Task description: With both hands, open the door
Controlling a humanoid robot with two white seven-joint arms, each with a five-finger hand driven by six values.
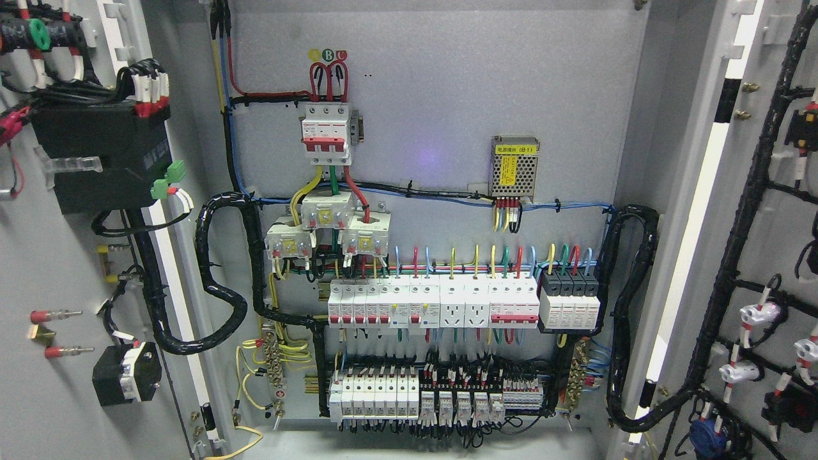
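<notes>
Fingers: none visible, state could not be told; neither hand nor arm showed in head view. Left door [70, 268] and right door [754, 255] both stood swung wide, inner wiring exposed (task apparently finished). Breaker panel [434, 211] lay between doors. Judgement: sensible finish was keeping hands clear of cable looms [217, 275].

Industrial electrical setting: open grey metal switchgear cabinet [441, 96] fills view. Back panel carries three-pole main breaker [327, 131], rows of white circuit breakers [434, 303], meshed power supply unit [514, 167], colour-coded wiring. Both doors swung wide, left door [57, 358] and right door [767, 255], black cable looms [220, 281] running to door-mounted components.
</notes>
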